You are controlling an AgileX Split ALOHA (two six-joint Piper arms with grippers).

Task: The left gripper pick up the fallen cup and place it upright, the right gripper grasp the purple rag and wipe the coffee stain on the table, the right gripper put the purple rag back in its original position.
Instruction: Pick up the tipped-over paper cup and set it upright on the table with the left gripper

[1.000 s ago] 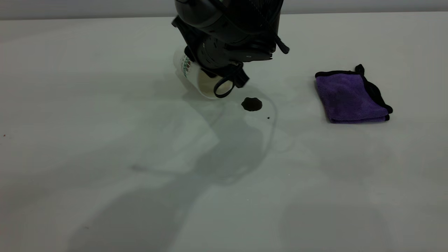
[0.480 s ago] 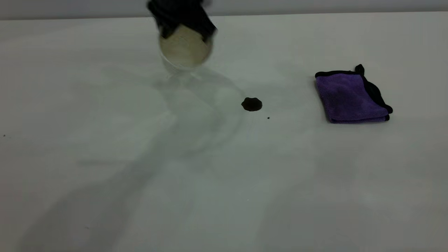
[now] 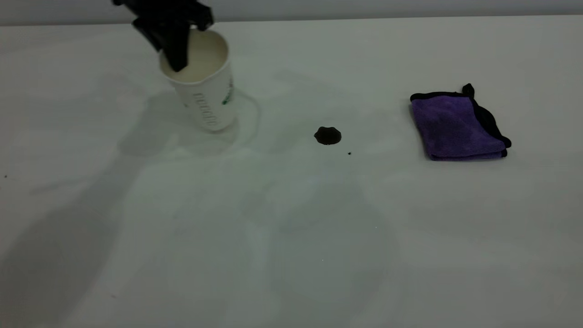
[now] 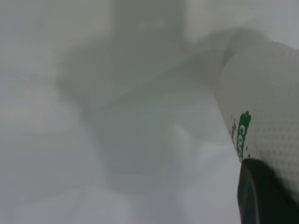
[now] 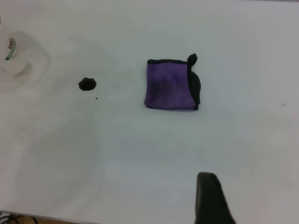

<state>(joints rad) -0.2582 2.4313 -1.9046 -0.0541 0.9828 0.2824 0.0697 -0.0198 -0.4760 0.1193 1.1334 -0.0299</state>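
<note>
Exterior view shows the white paper cup (image 3: 200,86) upright near the table's far left edge, its rim pinched by the left gripper (image 3: 175,43), while the dark coffee stain (image 3: 327,135) and folded purple rag (image 3: 457,125) toward the right edge await the right gripper (image 5: 212,198), whose opening I cannot tell.

Green lettering on the cup (image 3: 207,98), perhaps starting "co", otherwise unreadable

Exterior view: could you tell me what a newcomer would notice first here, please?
The left gripper grips the rim of a white cup, mouth up and slightly tilted, at the table's far left. A small dark coffee stain sits mid-table, and a folded purple rag lies untouched to its right.
</note>
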